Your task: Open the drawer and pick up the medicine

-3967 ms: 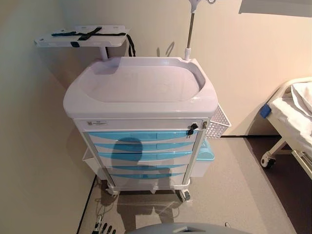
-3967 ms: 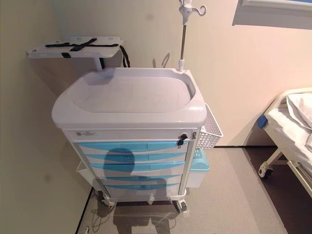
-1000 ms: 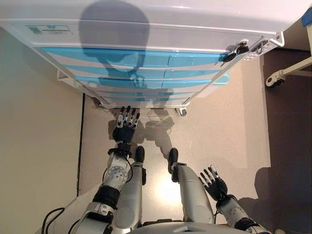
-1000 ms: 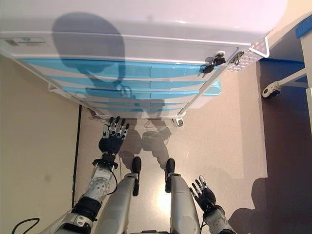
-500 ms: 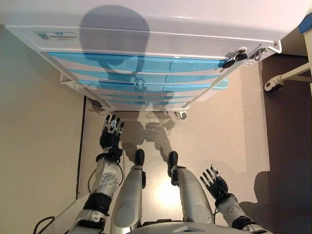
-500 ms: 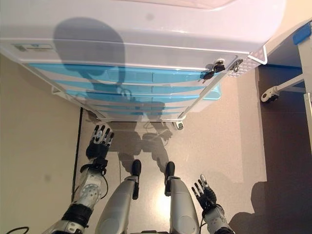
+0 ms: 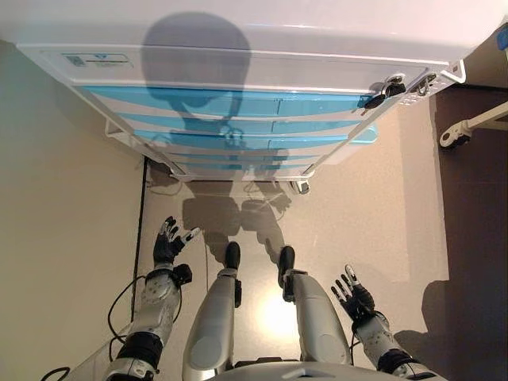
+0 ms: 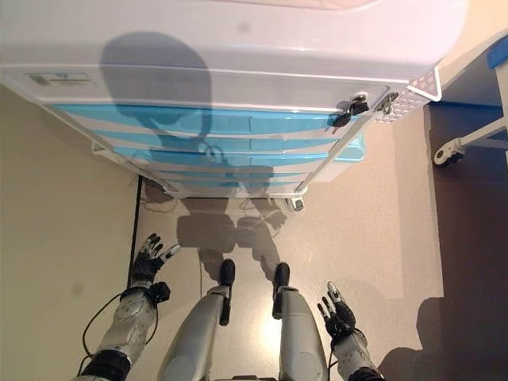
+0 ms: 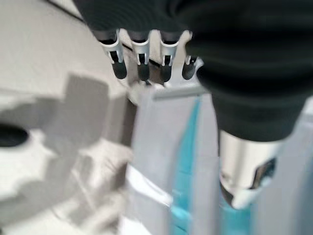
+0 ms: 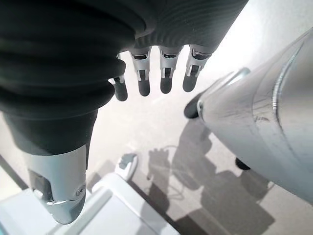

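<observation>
Medicine nowhere in view, presumably inside one of the shut blue drawers [image 7: 230,101] of the white cart [image 7: 238,32]. Risk: wrong drawer pulled, or handle missed from so low a start. Left hand [image 7: 167,243] and right hand [image 7: 353,298] both low, fingers spread, holding and touching nothing.

Head stereo pair: looks steeply down past cart [image 7: 238,103] front, shared. Wrist views: close, floor-facing, beside the cart.

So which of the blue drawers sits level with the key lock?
The top drawer, the uppermost blue front on the cart; the key lock is at its right end, and the others sit below.
</observation>
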